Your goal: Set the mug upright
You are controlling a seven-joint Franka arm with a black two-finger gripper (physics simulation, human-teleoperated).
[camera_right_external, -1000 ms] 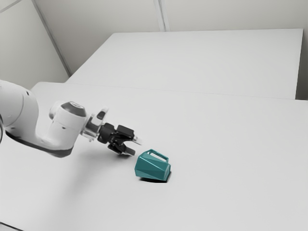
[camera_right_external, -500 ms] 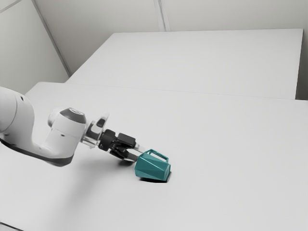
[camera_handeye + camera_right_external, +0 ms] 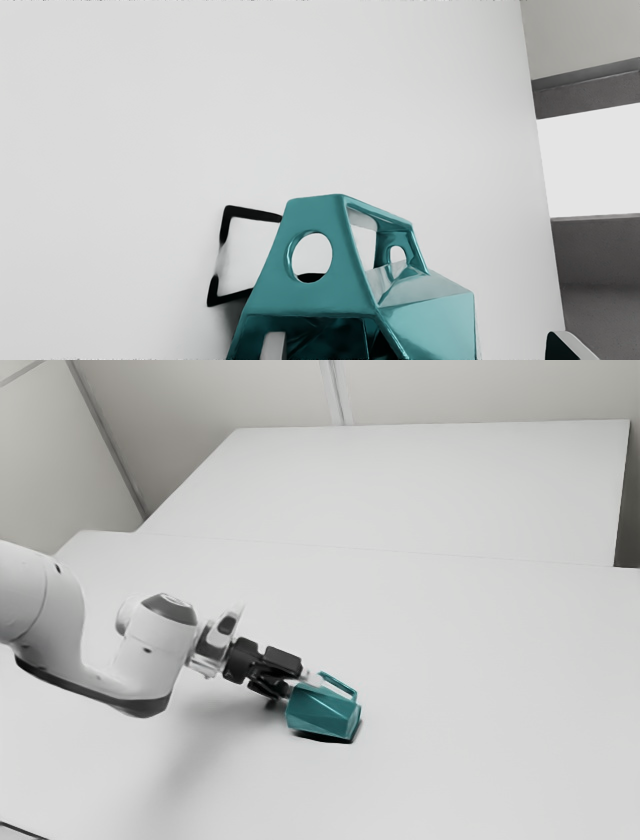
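At mouth of mug (image 3: 323, 712), claw (image 3: 301, 686) slants low, jaws apart.

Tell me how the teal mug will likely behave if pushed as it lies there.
The teal mug looks stiff, judging by its crisp-edged facets. Its glossy surface may prove slippery. Lying on its side, it would probably slide rather than roll, since its faces look flat.

Mug (image 3: 435, 325), at the jaws: smooth, glossy facets, metallic in appearance. Table (image 3: 470, 700), beneath the jaws: smooth, matt. Gripper (image 3: 301, 685): dark housing, low sheen. Arm (image 3: 155, 650), behind the jaws: smooth shell, satin finish, plastic in appearance.
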